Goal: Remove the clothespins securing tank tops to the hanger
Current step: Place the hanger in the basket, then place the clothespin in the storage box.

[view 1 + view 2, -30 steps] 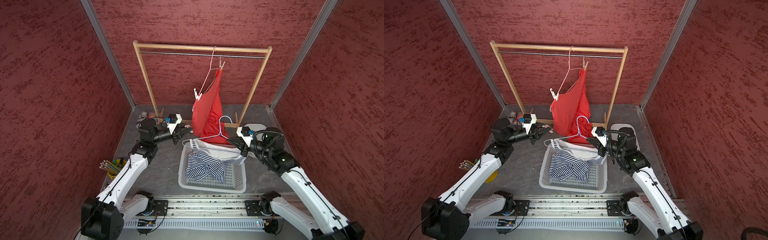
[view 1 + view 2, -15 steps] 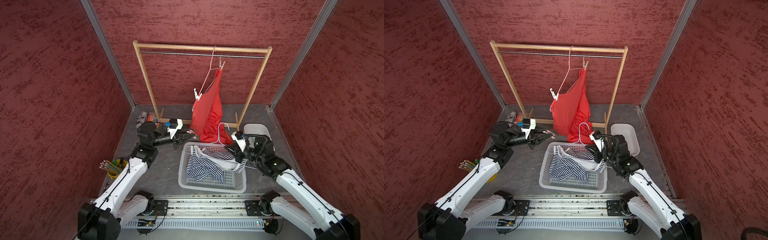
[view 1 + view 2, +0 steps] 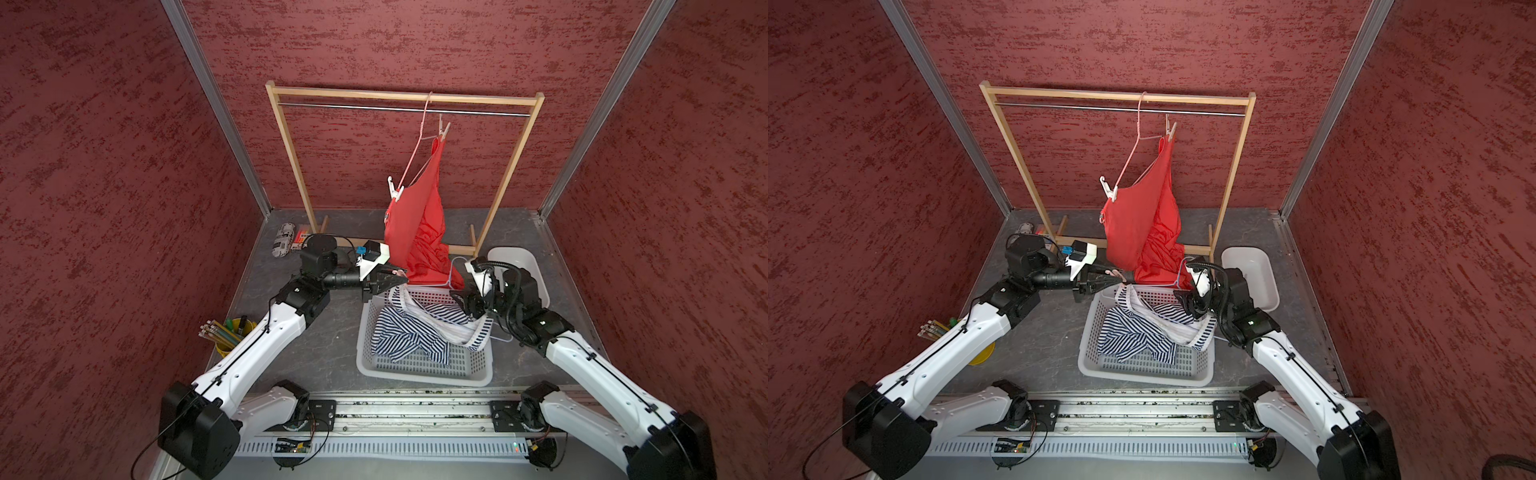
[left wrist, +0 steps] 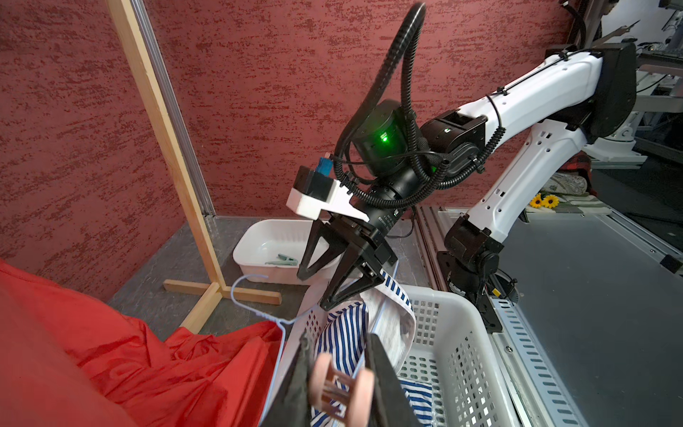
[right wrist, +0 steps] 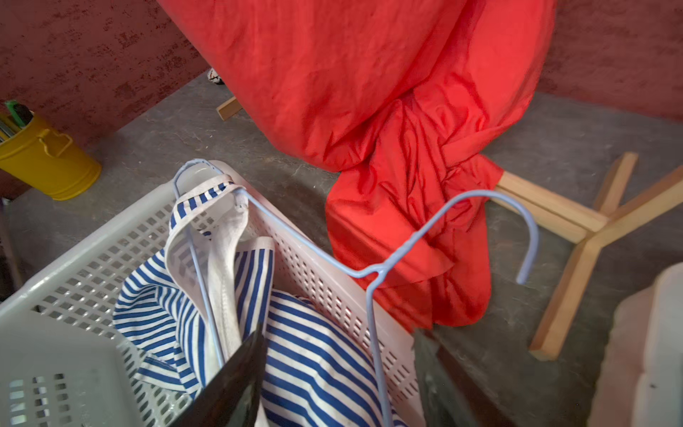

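An orange-red tank top (image 3: 419, 224) hangs from a pink hanger (image 3: 415, 158) on the rail. A beige clothespin (image 3: 444, 129) grips its top strap and a white clothespin (image 3: 394, 193) its lower strap. The striped tank top (image 3: 409, 332) lies in the white basket (image 3: 424, 376) on a blue hanger (image 5: 480, 196). My left gripper (image 4: 338, 355) is at the basket's far left corner, shut on a peach clothespin (image 4: 340, 384). My right gripper (image 5: 338, 340) stands open over the basket's far right side. The blue hanger's wire runs loose between its fingers.
A white tub (image 3: 515, 257) at the back right holds a green clothespin (image 4: 282, 260). A yellow cup of pencils (image 3: 232, 332) stands at the left. The wooden rack's feet (image 5: 576, 225) lie behind the basket, and small items (image 3: 286, 245) sit in the back left corner.
The right gripper sank toward the basket and opened, letting go of the blue hanger; the striped top settled lower. The left gripper moved right with its clothespin.
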`<state>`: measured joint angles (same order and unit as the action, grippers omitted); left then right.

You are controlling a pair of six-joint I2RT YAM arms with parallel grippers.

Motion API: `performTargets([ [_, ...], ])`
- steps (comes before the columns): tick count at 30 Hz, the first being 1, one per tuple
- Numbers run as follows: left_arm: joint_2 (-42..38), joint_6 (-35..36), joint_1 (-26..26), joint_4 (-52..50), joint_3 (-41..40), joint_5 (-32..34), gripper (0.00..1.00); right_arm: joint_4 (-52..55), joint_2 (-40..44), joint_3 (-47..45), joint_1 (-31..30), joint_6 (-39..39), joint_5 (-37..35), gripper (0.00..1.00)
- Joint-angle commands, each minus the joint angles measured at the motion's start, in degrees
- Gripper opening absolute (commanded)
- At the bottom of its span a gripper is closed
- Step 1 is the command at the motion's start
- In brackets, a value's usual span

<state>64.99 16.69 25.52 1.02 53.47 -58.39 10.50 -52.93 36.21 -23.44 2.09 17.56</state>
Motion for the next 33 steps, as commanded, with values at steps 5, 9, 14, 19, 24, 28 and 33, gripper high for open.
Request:
performTargets([
  [5,1.62,1.53,0.93,-0.15,2.58,-0.45,0.0,1.58,9.81,1.26,-0.29,-2.66,-4.21,0.71],
  [9,2.62,-2.15,1.15,3.93,2.77,-0.75,0.0,2.0,14.18,1.66,-0.3,-0.64,2.05,0.72],
  [14,5.31,-12.27,2.75,16.82,2.28,-1.56,0.0,-7.8,13.88,-0.41,-0.28,-0.41,18.35,0.69],
  [19,8.48,-19.96,5.68,28.24,1.62,2.12,0.0,-22.9,13.77,-4.09,-0.29,-4.79,24.72,0.71],
  [24,11.89,-24.24,6.62,31.35,3.86,1.44,0.0,-19.8,9.14,0.31,-0.29,-0.97,26.26,0.72],
  [28,12.82,-22.71,8.08,30.54,4.51,1.72,0.0,-22.1,9.49,0.73,-0.29,0.42,26.01,0.76],
  [33,14.38,-20.52,9.95,27.48,6.44,2.87,0.0,-23.02,7.44,2.37,-0.29,0.88,28.42,0.76],
])
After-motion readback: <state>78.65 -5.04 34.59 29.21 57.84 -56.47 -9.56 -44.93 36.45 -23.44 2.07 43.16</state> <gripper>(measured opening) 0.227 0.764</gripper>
